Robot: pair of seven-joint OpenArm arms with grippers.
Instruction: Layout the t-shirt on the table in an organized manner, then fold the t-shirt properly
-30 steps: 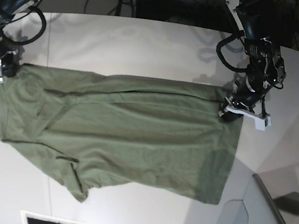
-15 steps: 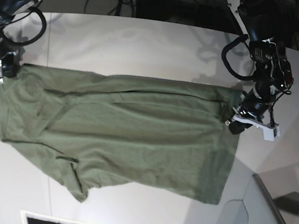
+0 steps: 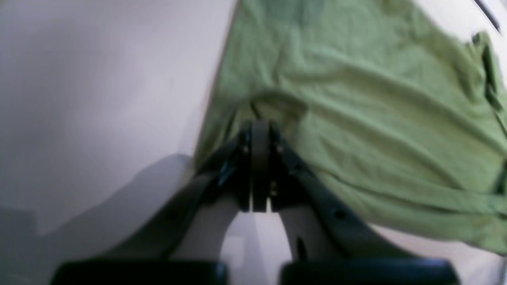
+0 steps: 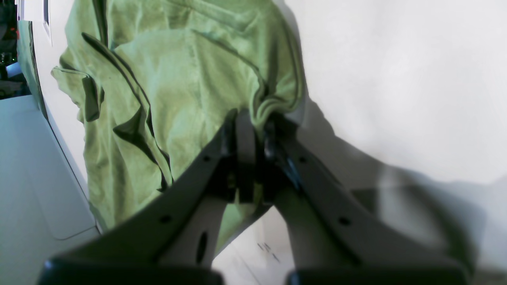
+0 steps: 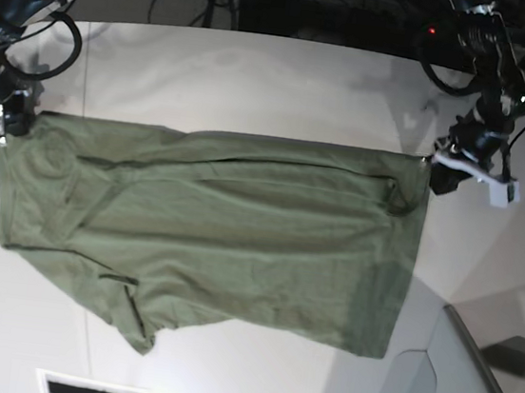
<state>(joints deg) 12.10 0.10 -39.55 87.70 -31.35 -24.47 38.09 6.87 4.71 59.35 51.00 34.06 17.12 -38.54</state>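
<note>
The left tool (image 5: 435,173) now sits farther toward the far edge of the desk (image 5: 259,71) and farther out past the t-shirt's (image 5: 211,229) hem than in the 2 earlier base pictures, where it stood over the cloth's corner. Its arm has swung outward with it. The far hem corner of the t-shirt now reaches a little farther toward that tool, and a small dark curl of cloth (image 5: 393,195) shows just inside the corner where the tool stood before.
</note>
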